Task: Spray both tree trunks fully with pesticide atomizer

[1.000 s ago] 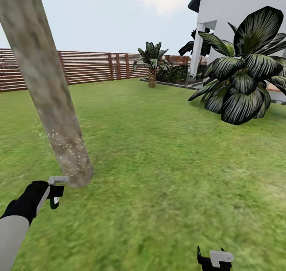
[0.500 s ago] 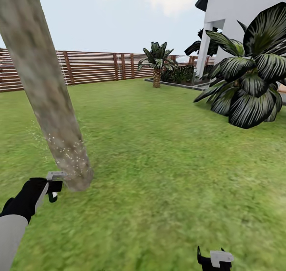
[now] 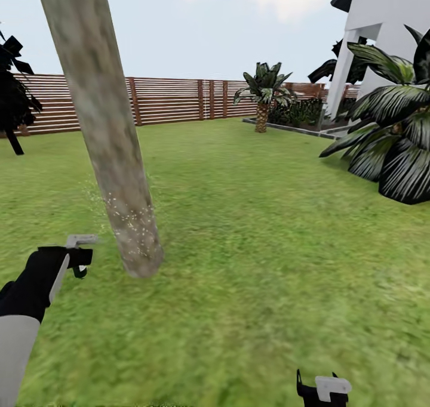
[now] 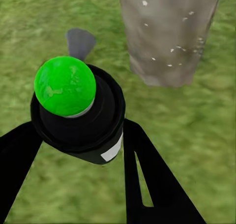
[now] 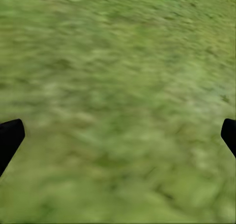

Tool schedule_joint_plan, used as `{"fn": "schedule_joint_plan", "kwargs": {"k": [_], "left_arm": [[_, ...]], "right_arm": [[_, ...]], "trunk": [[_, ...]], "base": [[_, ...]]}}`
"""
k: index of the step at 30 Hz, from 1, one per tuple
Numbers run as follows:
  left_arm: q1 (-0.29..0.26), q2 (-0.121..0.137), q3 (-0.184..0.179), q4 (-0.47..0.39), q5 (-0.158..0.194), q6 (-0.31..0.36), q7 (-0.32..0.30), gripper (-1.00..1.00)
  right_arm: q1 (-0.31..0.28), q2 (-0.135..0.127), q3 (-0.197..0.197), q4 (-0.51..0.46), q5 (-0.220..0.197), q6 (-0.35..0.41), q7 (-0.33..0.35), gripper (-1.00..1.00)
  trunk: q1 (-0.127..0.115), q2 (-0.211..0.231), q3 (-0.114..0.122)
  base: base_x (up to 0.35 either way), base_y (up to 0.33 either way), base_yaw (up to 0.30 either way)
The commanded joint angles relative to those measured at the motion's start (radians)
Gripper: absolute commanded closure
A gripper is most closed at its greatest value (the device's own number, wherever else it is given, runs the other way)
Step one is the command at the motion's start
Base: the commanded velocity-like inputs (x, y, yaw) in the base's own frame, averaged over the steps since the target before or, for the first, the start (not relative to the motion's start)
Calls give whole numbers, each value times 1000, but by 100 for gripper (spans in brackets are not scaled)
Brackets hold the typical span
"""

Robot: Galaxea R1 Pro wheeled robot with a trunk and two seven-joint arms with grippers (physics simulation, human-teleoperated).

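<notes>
Unmarked white label on pesticide atomizer [image 4: 81,113]

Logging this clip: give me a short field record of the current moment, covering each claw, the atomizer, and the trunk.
left claw: shut on the pesticide atomizer
atomizer tip: green in the left wrist view
tree trunk: leaning in the head view, white specks low down
atomizer to trunk: apart, beside the trunk base
right claw: open, over lawn
background: fence

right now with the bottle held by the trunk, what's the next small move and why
Probably raise the left end effector a little, keeping the pesticide atomizer aimed at the tree trunk. The white specks sit low on the trunk near its base, while the bark above looks bare, so spraying higher seems needed.
</notes>
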Motion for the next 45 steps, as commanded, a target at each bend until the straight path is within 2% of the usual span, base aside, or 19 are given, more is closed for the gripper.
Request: {"fn": "schedule_joint_plan", "kwargs": {"k": [1,5,14,15,16,18,24,27,29,30,34,37,39,42,45], "left_arm": [[-2,0,0,-6,-1,0,1,100],[6,-5,-8,-91,1,0,0,100],[9,-13,-14,-83,6,0,-10,100],[10,-14,-30,-81,5,0,-14,100],[10,-13,-67,-80,7,1,-23,100],[10,-13,-91,-80,8,2,-28,100],[13,-10,-100,-80,11,2,-40,100],[12,0,-104,-69,4,0,-189,100],[10,21,-104,-37,-8,1,-238,100],[9,36,-104,-23,-28,8,-251,100],[13,44,-105,-14,-45,22,-256,100],[34,56,-101,-4,-84,25,-256,100],[39,64,-94,-1,-90,38,-255,100],[41,96,-87,0,-92,56,-253,100],[41,113,-85,0,-93,58,-249,100]], "right_arm": [[0,0,0,0,0,0,0,-100],[0,0,0,0,0,0,0,-100],[0,0,0,0,0,0,0,-100],[0,0,0,0,0,0,0,-100],[0,0,0,0,0,0,0,-100],[0,0,0,0,0,0,0,-100],[0,0,0,0,0,0,0,-100],[0,0,0,0,0,0,0,-100],[0,0,0,0,0,0,0,-100],[0,0,0,0,0,0,0,-100],[0,0,0,0,0,0,0,-100],[0,0,0,0,0,0,0,-100],[0,0,0,0,0,0,0,-100],[0,0,0,0,0,0,0,-100],[0,0,0,0,0,0,0,-100]], "trunk": [[0,0,0],[0,0,0],[0,0,0],[0,0,0],[0,0,0],[0,0,0],[0,0,0],[0,0,0],[0,0,0],[0,0,0],[0,0,0],[0,0,0],[0,0,0],[0,0,0],[0,0,0]], "base": [[0,0,208],[0,0,36],[-80,0,0],[312,0,0],[331,0,0],[335,0,0],[77,0,0],[1,0,-79],[0,0,-238],[0,0,-285],[0,0,-195],[0,0,-17],[0,0,-3],[0,0,0],[14,12,0]]}}
